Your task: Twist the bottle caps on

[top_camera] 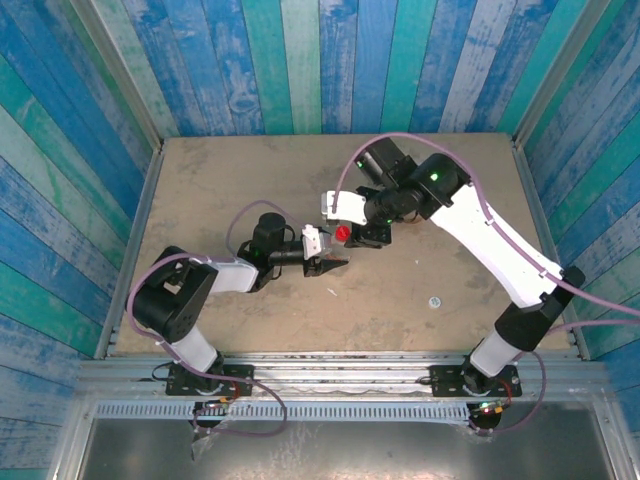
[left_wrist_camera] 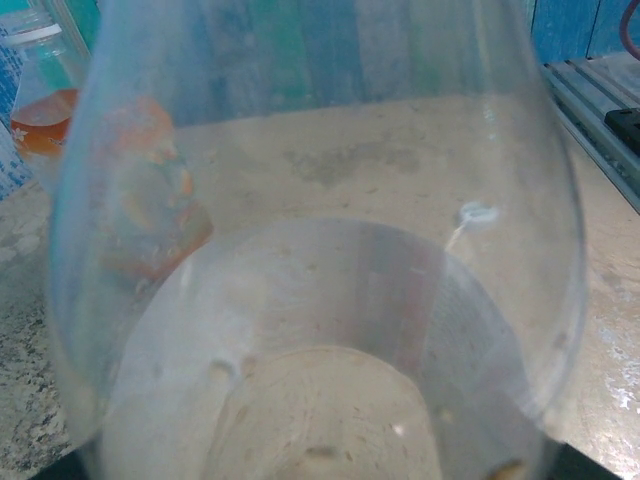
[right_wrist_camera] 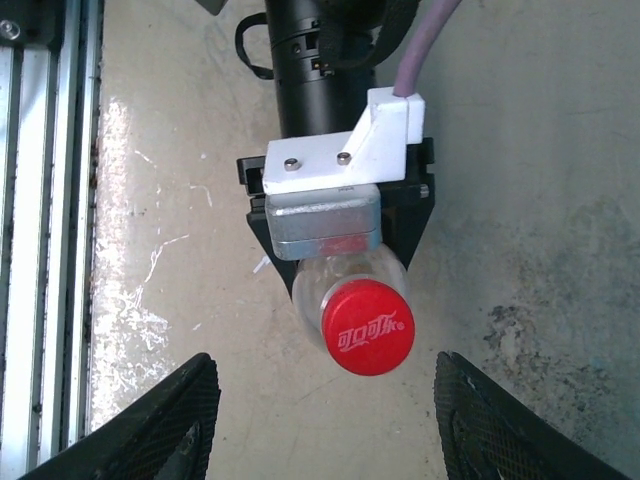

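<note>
A slim clear bottle (right_wrist_camera: 345, 275) stands off the table in my left gripper (top_camera: 326, 255), which is shut on its body. A bright red cap (right_wrist_camera: 367, 327) sits on its neck. My right gripper (right_wrist_camera: 325, 365) hovers over that cap with its jaws open, one finger (right_wrist_camera: 175, 420) on each side and clear of it. In the left wrist view the held bottle (left_wrist_camera: 320, 300) is pressed up against the lens. Behind it at the far left stands the wider bottle (left_wrist_camera: 40, 115) with orange inside. A small pale cap (top_camera: 434, 301) lies loose on the table.
The sandy tabletop (top_camera: 230, 180) is walled by blue and green planks. A metal rail (right_wrist_camera: 40, 250) runs along the near edge. The right arm (top_camera: 500, 240) reaches diagonally across the right half of the table.
</note>
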Robot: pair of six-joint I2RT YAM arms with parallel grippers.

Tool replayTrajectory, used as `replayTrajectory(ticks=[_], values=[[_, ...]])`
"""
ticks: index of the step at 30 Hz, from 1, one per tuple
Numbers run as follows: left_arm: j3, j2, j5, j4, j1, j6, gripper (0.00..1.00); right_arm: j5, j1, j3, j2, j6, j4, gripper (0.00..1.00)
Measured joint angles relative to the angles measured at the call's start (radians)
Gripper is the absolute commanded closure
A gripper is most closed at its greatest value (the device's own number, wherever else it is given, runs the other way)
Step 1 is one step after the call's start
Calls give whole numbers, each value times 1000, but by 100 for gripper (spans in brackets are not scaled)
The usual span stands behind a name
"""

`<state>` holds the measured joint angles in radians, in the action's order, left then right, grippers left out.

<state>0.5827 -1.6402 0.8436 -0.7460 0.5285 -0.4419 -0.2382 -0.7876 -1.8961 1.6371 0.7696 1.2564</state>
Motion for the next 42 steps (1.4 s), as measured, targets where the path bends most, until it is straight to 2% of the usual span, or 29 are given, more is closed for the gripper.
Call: replayTrajectory(ticks=[12, 30, 42], values=[[0, 0, 3, 0, 0, -3, 42, 64, -18, -8, 63, 6, 8, 35], [0, 0, 5, 0, 0, -3, 41, 85, -28, -10, 124, 6, 6, 54], [-8, 0, 3, 0, 0, 13, 30, 108, -29, -10, 125, 5, 0, 63]])
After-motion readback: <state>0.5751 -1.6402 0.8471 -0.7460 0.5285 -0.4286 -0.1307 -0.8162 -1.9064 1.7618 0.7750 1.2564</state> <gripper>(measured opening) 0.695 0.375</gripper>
